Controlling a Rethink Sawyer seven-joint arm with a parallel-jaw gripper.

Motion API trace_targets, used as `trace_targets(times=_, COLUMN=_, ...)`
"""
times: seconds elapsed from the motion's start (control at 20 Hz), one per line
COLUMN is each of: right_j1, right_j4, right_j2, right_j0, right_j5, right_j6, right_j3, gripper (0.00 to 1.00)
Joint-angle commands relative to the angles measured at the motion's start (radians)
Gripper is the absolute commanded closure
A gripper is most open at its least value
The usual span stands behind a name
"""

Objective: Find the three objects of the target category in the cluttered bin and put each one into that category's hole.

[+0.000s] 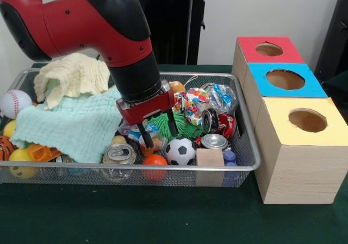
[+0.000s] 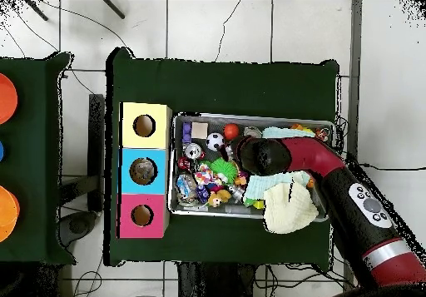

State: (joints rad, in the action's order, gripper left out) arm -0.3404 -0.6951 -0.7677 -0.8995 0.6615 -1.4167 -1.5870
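A: Where is the gripper (image 1: 159,129)?

B: Low inside the wire-mesh bin (image 1: 247,141), near its middle. Its two dark fingers (image 1: 146,137) stand spread apart, pointing down, with nothing held between them. Right under the tips lies a small clear plastic bottle (image 1: 142,137) with blue-and-white print, beside some green spiky stuff (image 1: 182,127).

A: Any other bottles?

B: One more crinkled clear one with blue print (image 1: 220,96) at the far right corner of the bin. I cannot pick out a third.

A: What crowds the gripper?

B: A mint green cloth (image 1: 70,125) touches the gripper's left in the front view, a cream cloth (image 1: 70,76) behind it. In front: a silver can (image 1: 118,154), an orange ball (image 1: 155,160), a soccer ball (image 1: 180,151), a wooden block (image 1: 209,157). To the right, a crushed red can (image 1: 219,123).

A: And the blue hole (image 1: 285,79)?

B: On the middle wooden box, between the red-topped box (image 1: 247,47) and the yellow-topped box (image 1: 283,113), just beside the bin's right end.

A: The surface?

B: A dark green table cover (image 1: 163,214), bare in front of the bin. Overhead, tiled floor (image 2: 216,27) surrounds the table, and the red arm (image 2: 349,190) crosses the bin's rim.
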Motion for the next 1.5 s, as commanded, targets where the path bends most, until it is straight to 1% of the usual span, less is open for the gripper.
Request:
trace_targets(times=0.05, right_j1=0.052, right_j4=-0.051, right_j2=-0.016, right_j0=-0.017, right_j5=0.165, right_j6=0.382, right_j3=-0.058, gripper=0.0)
trace_targets(times=0.15, right_j1=0.057, right_j4=-0.059, right_j2=-0.01, right_j0=-0.012, right_j5=0.162, right_j6=0.392, right_j3=-0.045, gripper=0.0)
trace_targets(times=0.25, right_j1=0.05, right_j4=-0.075, right_j2=0.006, right_j0=0.005, right_j5=0.147, right_j6=0.38, right_j3=-0.034, gripper=0.0)
trace_targets(times=0.5, right_j1=0.061, right_j4=-0.102, right_j2=0.046, right_j0=0.022, right_j5=0.092, right_j6=0.324, right_j3=-0.008, gripper=0.0)
trace_targets(times=0.6, right_j1=0.053, right_j4=-0.121, right_j2=0.058, right_j0=0.032, right_j5=0.067, right_j6=0.292, right_j3=-0.005, gripper=0.0)
trace_targets(times=0.75, right_j1=0.007, right_j4=-0.165, right_j2=0.077, right_j0=0.056, right_j5=0.028, right_j6=0.244, right_j3=-0.02, gripper=0.0)
trace_targets(times=1.05, right_j1=-0.118, right_j4=-0.249, right_j2=0.128, right_j0=0.11, right_j5=-0.027, right_j6=0.148, right_j3=-0.06, gripper=0.0)
trace_targets(times=1.2, right_j1=-0.134, right_j4=-0.25, right_j2=0.126, right_j0=0.096, right_j5=-0.022, right_j6=0.171, right_j3=-0.063, gripper=0.0)
trace_targets(times=1.5, right_j1=-0.112, right_j4=-0.233, right_j2=0.096, right_j0=0.042, right_j5=0.012, right_j6=0.266, right_j3=-0.034, gripper=0.0)
